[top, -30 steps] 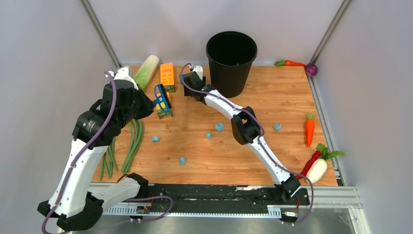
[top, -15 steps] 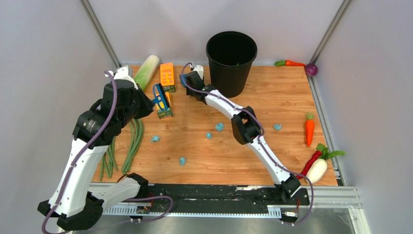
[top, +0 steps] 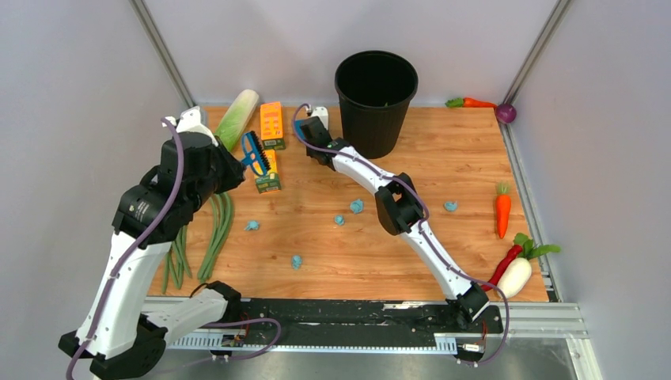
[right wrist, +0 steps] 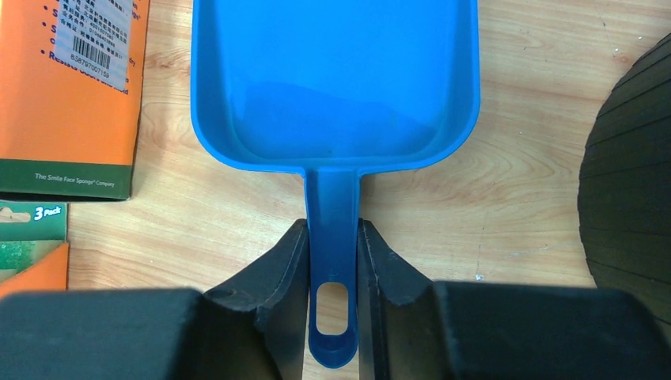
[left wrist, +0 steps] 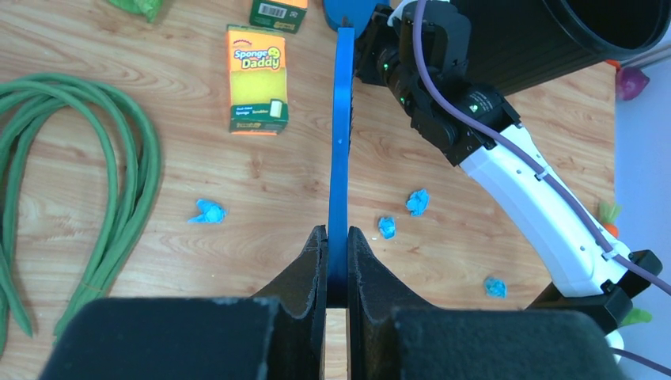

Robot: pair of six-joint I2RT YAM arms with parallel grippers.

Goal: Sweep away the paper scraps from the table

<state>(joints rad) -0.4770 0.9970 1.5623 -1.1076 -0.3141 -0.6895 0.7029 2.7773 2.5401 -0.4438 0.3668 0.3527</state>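
Left gripper [left wrist: 338, 237] clamped on a thin blue plastic brush handle [left wrist: 341, 134] seen edge-on, five tiny light-blue crumpled paper scraps [left wrist: 208, 211] scattered mid-table, light-brown wooden table [left wrist: 198, 158], orange sponge pack [left wrist: 256, 79] toward its far edge, green long beans [left wrist: 119, 174] along its left edge

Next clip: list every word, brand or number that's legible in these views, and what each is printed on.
"Sponge Daddy": front of the flat sponge pack, left wrist view.
"The Smile Face Sponge Company": green band along the bottom of the orange box, right wrist view.
"3 Pack": green pack edge just below that box.
Barcode digits and fine print on the orange box: too blurred to read with certainty.
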